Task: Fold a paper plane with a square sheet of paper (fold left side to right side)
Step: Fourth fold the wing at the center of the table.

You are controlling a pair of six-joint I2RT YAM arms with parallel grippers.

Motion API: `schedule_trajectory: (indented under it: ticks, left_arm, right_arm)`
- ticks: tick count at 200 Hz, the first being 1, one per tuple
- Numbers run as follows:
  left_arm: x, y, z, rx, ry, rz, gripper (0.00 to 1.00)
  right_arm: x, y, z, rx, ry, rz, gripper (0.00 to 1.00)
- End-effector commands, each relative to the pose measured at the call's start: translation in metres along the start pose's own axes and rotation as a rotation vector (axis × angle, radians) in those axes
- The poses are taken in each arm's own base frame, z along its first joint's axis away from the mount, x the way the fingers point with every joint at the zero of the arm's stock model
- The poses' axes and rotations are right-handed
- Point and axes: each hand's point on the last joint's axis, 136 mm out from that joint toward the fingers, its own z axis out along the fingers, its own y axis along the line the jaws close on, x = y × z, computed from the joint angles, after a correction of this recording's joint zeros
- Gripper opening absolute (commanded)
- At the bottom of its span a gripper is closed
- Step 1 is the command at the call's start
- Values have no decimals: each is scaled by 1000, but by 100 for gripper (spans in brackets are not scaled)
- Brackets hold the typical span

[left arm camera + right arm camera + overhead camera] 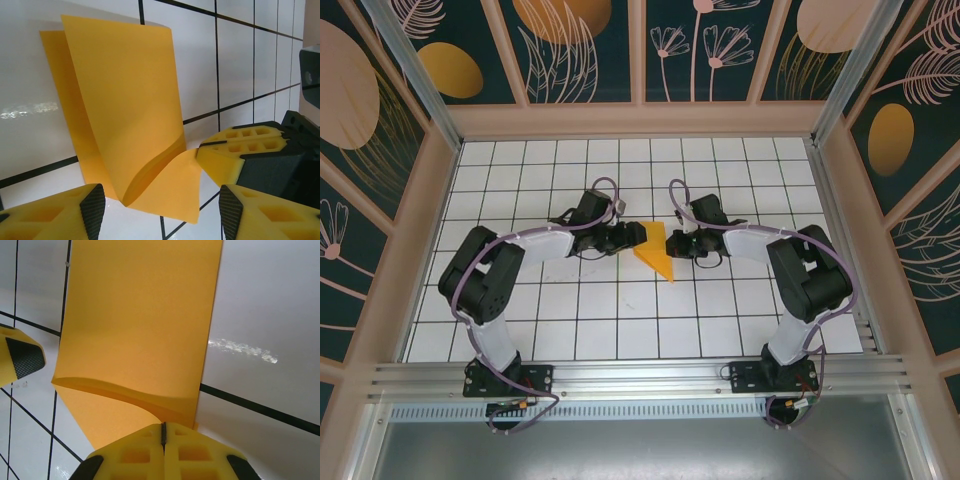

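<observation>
Centre of the overhead view: the square sheet of paper [655, 252], bright orange, lies on the white gridded table [570, 320], doubled over with its upper layer bowed up off the lower. The right gripper [163, 432], at the bottom of its wrist view, is pinched closed on the paper's edge, apparently to hold the folded-over flap in place. The left gripper [161, 205] sits just beside the fold, jaws wide and holding nothing, likely ready to press the crease.
</observation>
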Motion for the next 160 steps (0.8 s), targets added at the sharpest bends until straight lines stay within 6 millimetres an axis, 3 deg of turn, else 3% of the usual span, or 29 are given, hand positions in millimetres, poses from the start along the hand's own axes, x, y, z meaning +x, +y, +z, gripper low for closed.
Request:
schedule_trajectory:
  ticks: [1, 54, 99, 128, 160]
  left_arm:
    - [8, 3, 10, 16, 32, -24, 64]
    - [12, 5, 20, 8, 53, -25, 59]
    - [12, 0, 25, 17, 60, -19, 34]
    - [10, -3, 21, 16, 47, -17, 20]
    - [7, -10, 16, 26, 39, -18, 18]
  right_arm:
    - [0, -4, -1, 5, 0, -2, 6]
    - [1, -6, 0, 2, 3, 8, 6]
    - [-2, -4, -4, 0, -15, 2, 9]
    - [-12, -1, -18, 31, -69, -30, 24]
    - [-16, -3, -41, 111, -146, -76, 40]
